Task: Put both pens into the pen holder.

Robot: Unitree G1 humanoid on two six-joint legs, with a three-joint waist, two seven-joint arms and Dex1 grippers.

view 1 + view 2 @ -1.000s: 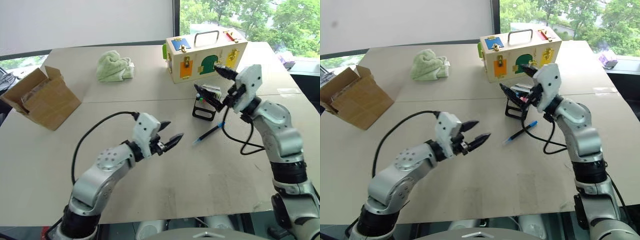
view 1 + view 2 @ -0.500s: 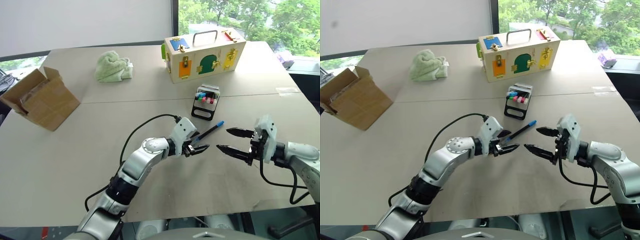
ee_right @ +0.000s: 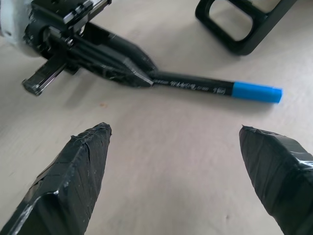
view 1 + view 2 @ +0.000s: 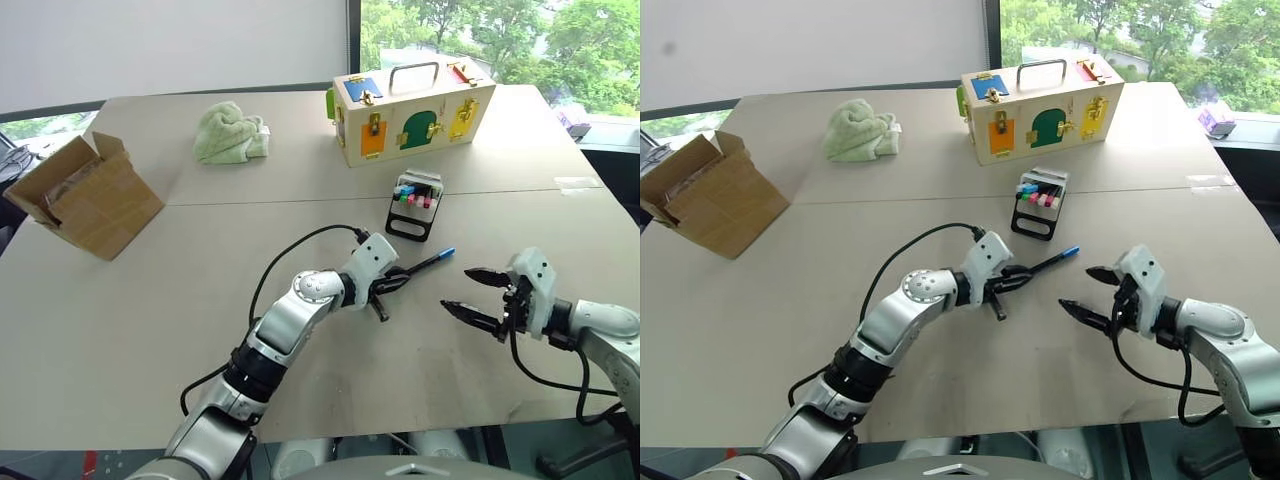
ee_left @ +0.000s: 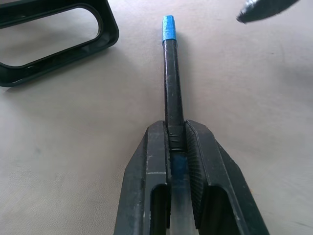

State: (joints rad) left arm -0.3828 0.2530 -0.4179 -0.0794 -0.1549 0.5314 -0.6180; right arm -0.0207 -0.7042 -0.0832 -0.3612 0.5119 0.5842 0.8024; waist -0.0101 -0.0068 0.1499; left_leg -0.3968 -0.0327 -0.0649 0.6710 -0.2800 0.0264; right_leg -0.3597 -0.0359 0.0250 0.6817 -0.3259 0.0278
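Worktop (image 4: 150, 300) status: beige surface carrying all items. The left gripper (image 5: 177, 142) is clamped on the blue-capped pen (image 4: 425, 264), its two fingers (image 5: 155, 161) pressed against the black barrel near the uncapped end. The pen lies low over the worktop — whether it touches the surface cannot be told — and its blue cap points to the right and slightly away from the robot.

The right gripper (image 4: 470, 295) hovers just beside the pen's capped end, jaws spread wide and holding nothing. In the right wrist view its fingertips (image 3: 80, 161) frame the pen and the left gripper without touching either.

The pen holder stands near the middle of the worktop, just beyond the pen. Its white slotted top carries several markers with coloured caps; the looped black base faces the grippers. An orange-capped pen cannot be made out among them.

Further items, well apart from the grippers — a cream wooden box (image 4: 412, 108) with coloured doors behind the holder, a crumpled green cloth (image 4: 230, 132), and an open cardboard box (image 4: 85, 195) at the robot's left.
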